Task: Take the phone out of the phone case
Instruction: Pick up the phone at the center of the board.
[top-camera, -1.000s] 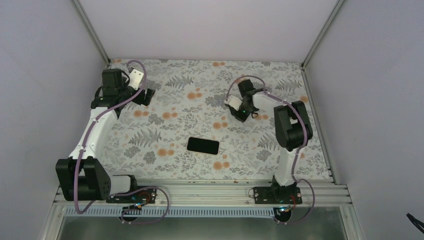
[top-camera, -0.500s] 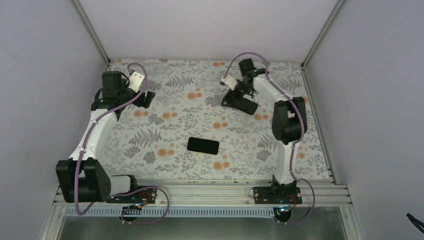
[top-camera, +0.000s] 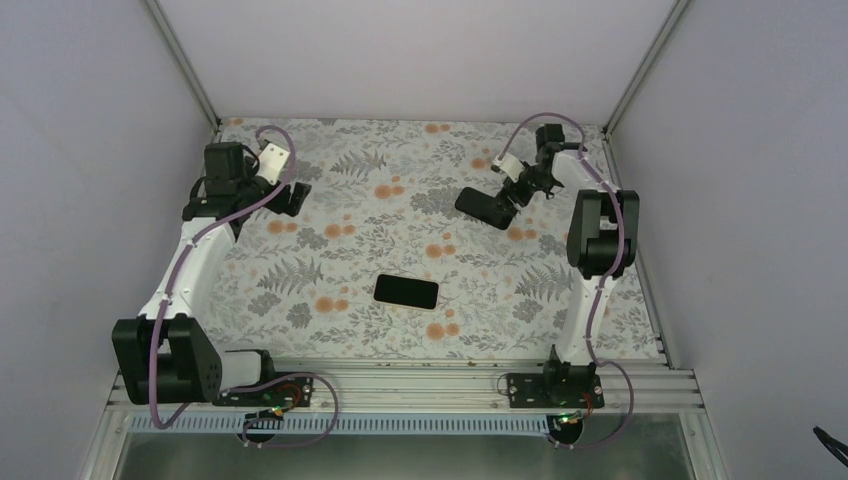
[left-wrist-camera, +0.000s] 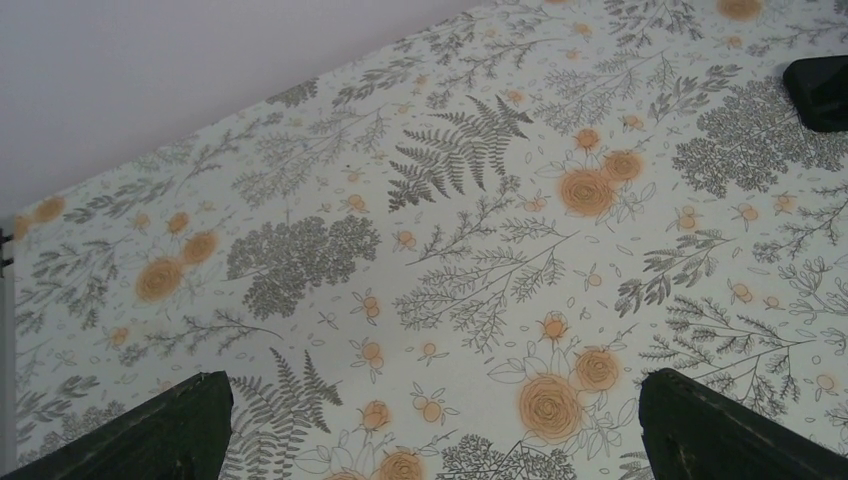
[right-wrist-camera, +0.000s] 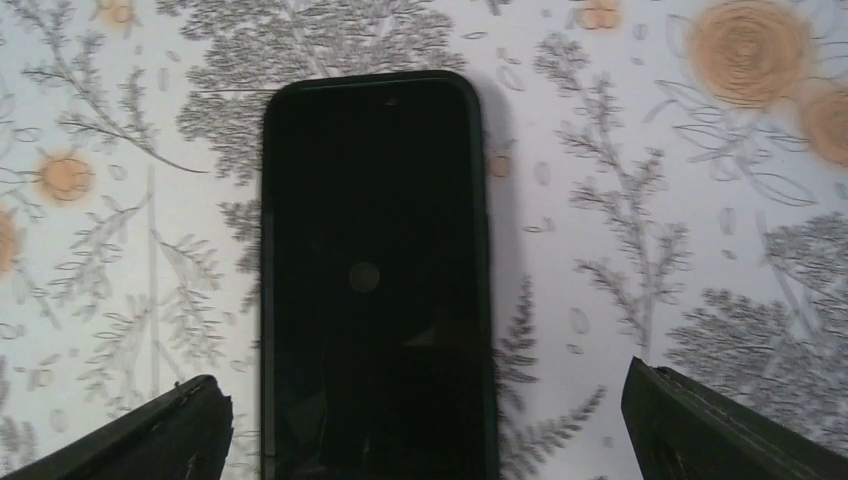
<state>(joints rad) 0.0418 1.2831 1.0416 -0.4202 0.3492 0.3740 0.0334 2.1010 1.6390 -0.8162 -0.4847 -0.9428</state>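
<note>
The black phone (top-camera: 406, 292) lies flat in the middle of the floral table, apart from both arms. The black phone case (top-camera: 484, 207) lies further back and to the right. In the right wrist view the phone case (right-wrist-camera: 375, 270) shows a raised rim and a round mark in its middle. My right gripper (top-camera: 512, 190) hovers just behind it, and the right gripper (right-wrist-camera: 425, 425) is open with its fingers standing wide on either side of the case and not touching it. My left gripper (top-camera: 292, 192) is at the back left. The left gripper (left-wrist-camera: 440, 430) is open over bare cloth.
The floral tablecloth (top-camera: 340, 250) covers the whole work surface. Grey walls and metal posts (top-camera: 180, 60) enclose it on three sides. A black corner (left-wrist-camera: 820, 90) shows at the top right edge of the left wrist view.
My right gripper opened and let go of the case, and the arm swung back and to the right. The case now lies on the table. The left arm and the phone have not moved.
</note>
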